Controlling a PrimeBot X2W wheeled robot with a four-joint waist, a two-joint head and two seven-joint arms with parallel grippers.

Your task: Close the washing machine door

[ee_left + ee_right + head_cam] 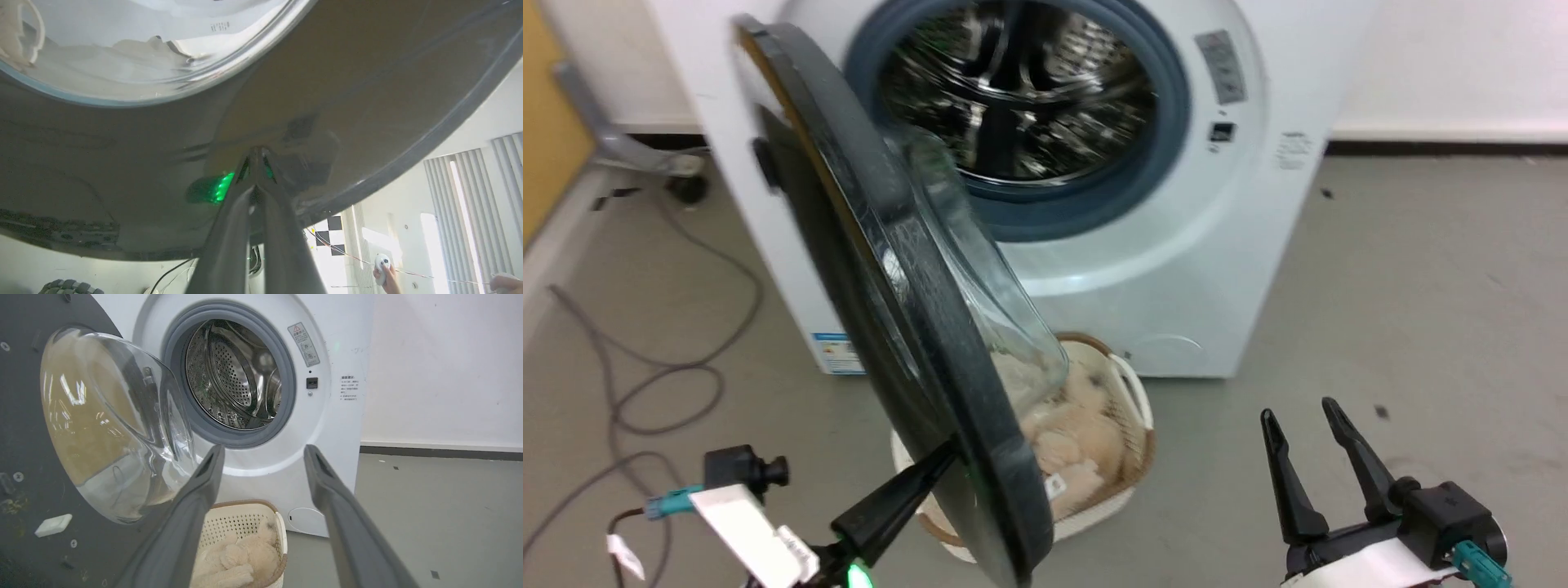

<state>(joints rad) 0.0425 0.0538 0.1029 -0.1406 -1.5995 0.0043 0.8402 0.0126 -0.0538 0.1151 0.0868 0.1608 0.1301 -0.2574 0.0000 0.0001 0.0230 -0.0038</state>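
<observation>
Head view: washing machine door (915,327) half open.
Left claw (947,453): pinched together, empty, tip touching door's outside, nearer.
Right claw (1297,408): spread apart, empty.
Push: far-right, toward washing machine (1241,269).

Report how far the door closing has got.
Done: the left gripper, fingers shut, is set against the outer face of the washing machine door. In hand: the push; the door stands open, drum exposed. Left: swing it onto the washing machine and latch. The right gripper hangs open.
</observation>
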